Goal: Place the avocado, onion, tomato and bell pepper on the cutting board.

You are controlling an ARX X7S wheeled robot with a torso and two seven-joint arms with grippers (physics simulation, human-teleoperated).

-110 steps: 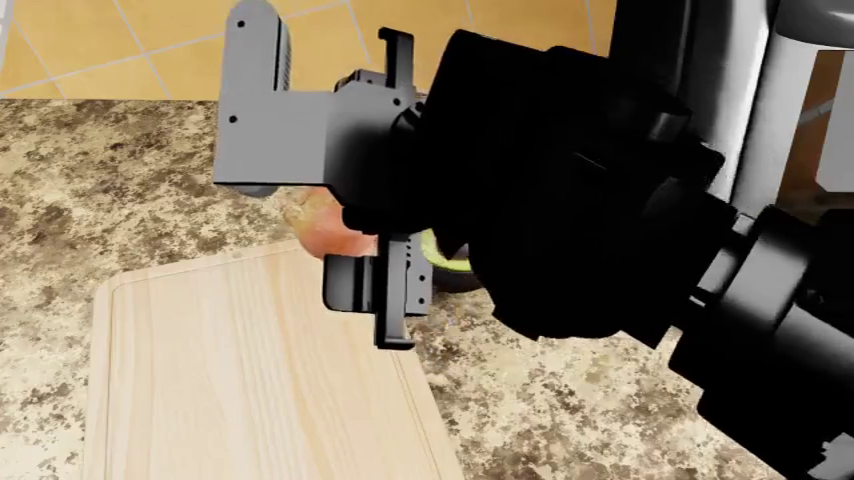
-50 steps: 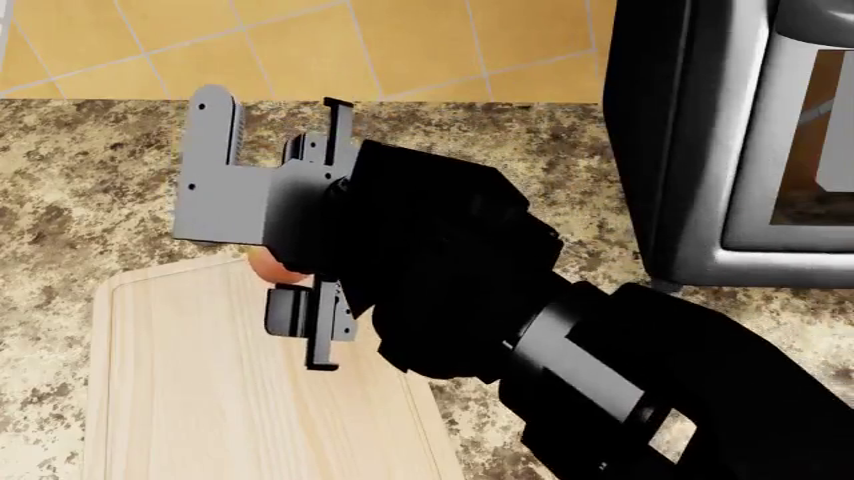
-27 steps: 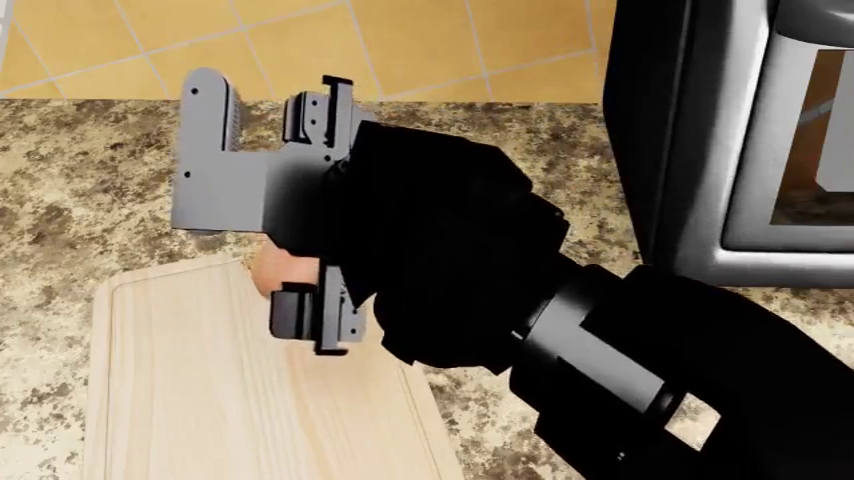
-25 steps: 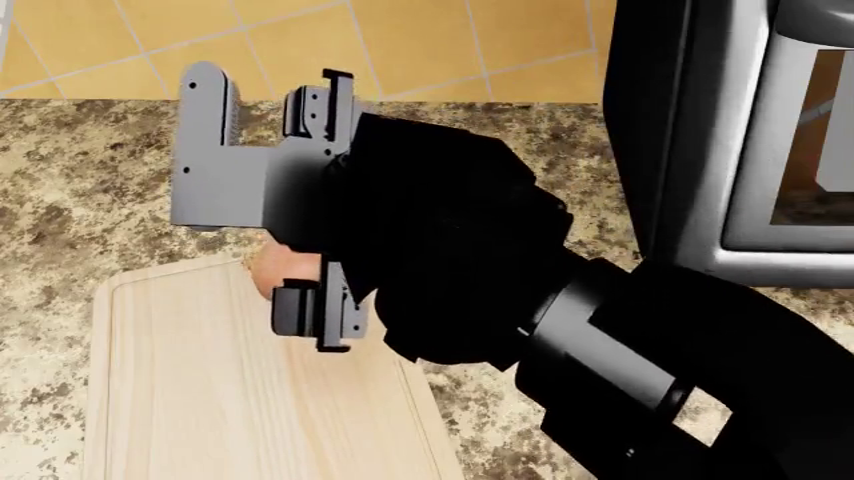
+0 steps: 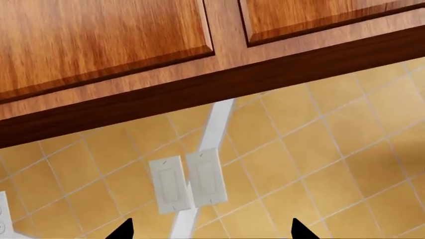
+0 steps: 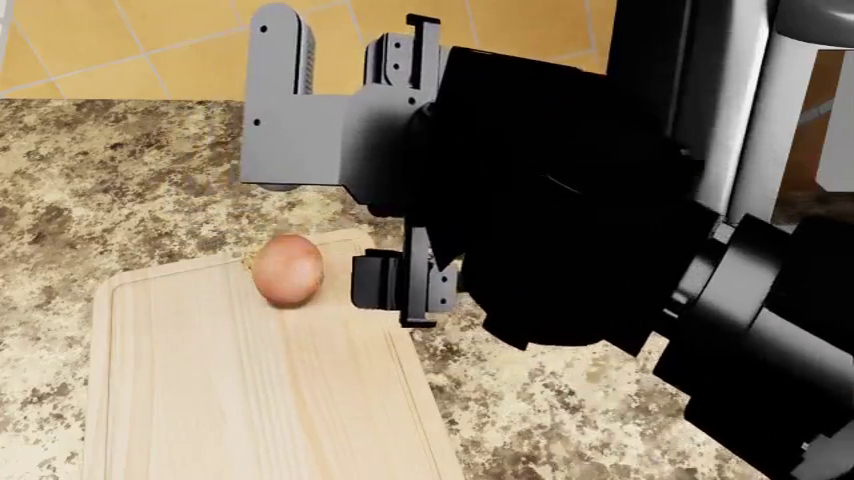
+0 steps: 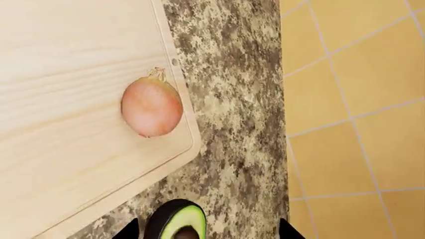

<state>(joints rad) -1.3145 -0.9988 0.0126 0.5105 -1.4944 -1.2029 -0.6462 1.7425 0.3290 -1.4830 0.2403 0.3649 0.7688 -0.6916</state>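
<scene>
A speckled brown granite counter (image 6: pixel 120 180) runs back to a wall of yellow tiles (image 7: pixel 345 99), with wooden cabinets (image 5: pixel 99 45) above and a pair of pale switch plates (image 5: pixel 186 181) on the tiles. At the head view's right stands a dark steel appliance (image 6: pixel 721 100). The cutting board (image 6: pixel 240 400) lies on the counter, most of its surface bare. The onion (image 6: pixel 287 268) rests alone on the board near its far edge and corner, inside the groove. The right gripper (image 6: pixel 400 165) hangs above the counter just beside the onion — jaws spread apart, holding nothing. The avocado (image 7: pixel 178 221) sits on the granite just off the board's corner. The left gripper's (image 5: pixel 209 234) tips barely show — they stand apart.
</scene>
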